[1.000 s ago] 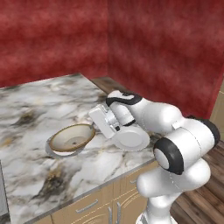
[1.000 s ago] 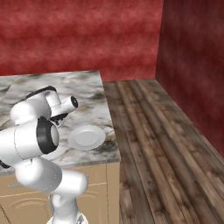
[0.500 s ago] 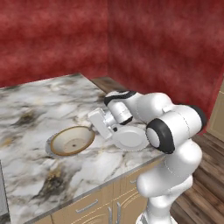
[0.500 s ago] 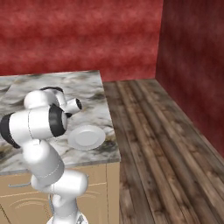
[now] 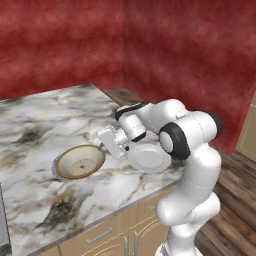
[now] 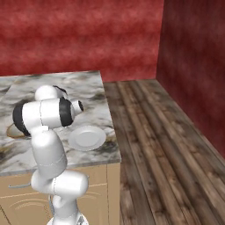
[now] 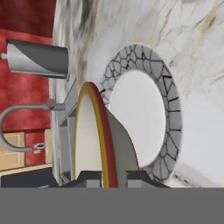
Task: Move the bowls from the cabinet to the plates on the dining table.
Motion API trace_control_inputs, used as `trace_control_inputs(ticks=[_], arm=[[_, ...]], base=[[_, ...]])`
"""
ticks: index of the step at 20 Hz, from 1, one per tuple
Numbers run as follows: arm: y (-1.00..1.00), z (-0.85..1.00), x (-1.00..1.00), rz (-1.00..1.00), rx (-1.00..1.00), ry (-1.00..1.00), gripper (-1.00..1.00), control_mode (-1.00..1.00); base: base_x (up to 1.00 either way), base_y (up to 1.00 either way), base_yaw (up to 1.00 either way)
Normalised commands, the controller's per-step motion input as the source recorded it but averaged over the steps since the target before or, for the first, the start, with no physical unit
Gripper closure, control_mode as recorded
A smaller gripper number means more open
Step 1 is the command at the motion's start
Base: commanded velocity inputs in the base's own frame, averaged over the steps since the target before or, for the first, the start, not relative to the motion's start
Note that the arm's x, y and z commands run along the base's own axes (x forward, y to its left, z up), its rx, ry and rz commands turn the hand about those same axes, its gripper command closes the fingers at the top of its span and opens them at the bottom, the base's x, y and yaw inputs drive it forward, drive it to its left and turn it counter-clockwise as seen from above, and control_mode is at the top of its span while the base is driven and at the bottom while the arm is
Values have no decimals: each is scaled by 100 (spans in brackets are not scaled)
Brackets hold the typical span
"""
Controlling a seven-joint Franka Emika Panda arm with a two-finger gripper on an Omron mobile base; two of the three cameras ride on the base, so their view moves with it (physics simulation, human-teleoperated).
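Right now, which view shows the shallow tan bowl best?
The left base view: the shallow tan bowl shows whole, its speckled inside open to the camera. The right base view gives a sliver behind the arm; the hand view sees it edge-on, rim between the fingers.

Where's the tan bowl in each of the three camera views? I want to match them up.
Left base view: tan bowl, left of centre on the marble table.
Right base view: a tan sliver at the left edge, mostly hidden behind the arm.
Hand view: bottom centre, seen edge-on with its striped rim upright.
Shared landmark: the red wall beyond the table.
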Motion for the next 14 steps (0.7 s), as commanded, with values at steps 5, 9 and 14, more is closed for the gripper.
trace_control_inputs(ticks=[5, 9, 14], arm=[[19, -29, 28, 3, 1, 0, 100, -100], [24, -28, 25, 1, 2, 0, 100, -100], [19, -23, 29, 0, 3, 0, 100, -100]], base=[[0, 0, 0], [0, 0, 0], [0, 0, 0]])
